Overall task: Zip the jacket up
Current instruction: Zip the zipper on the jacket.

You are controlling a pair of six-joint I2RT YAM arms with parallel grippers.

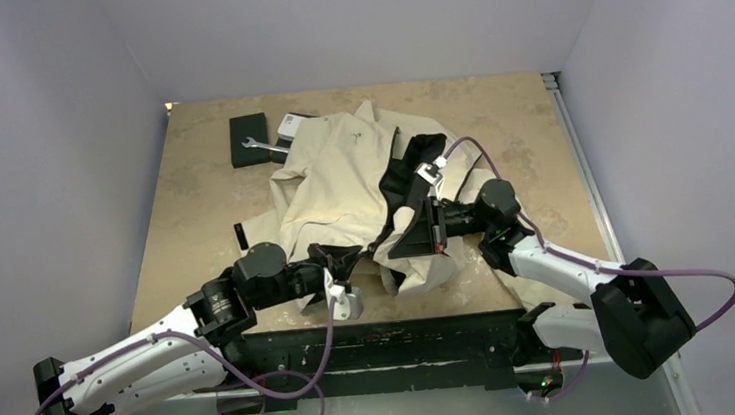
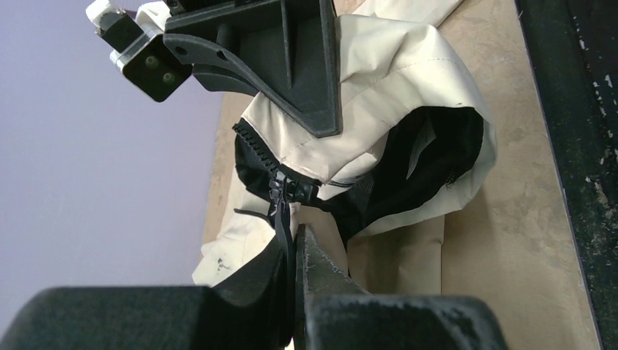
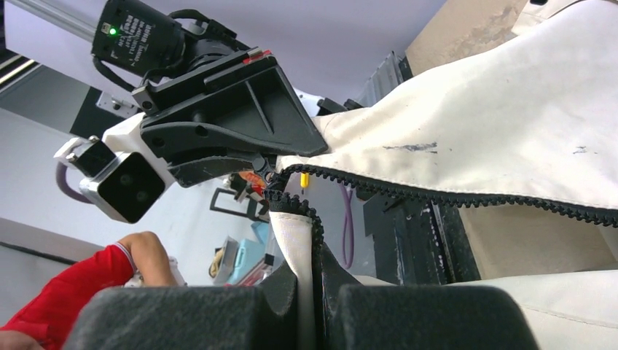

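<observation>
The cream jacket [image 1: 336,180] lies crumpled mid-table with its black lining showing. My left gripper [image 1: 334,268] is at its near edge. In the left wrist view the gripper [image 2: 297,248] is shut on a black zipper strip hanging from the slider [image 2: 280,191]. My right gripper [image 1: 418,231] holds a raised fold just to the right. In the right wrist view it [image 3: 313,255] is shut on the cream front edge with black zipper teeth [image 3: 437,195]. The two grippers sit close together, each visible in the other's wrist view.
A black box [image 1: 249,138] with a wrench [image 1: 263,146] and a white device [image 1: 291,126] sit at the back left by the jacket. A small black object [image 1: 242,236] lies left of it. A black rail [image 1: 405,335] runs along the near table edge.
</observation>
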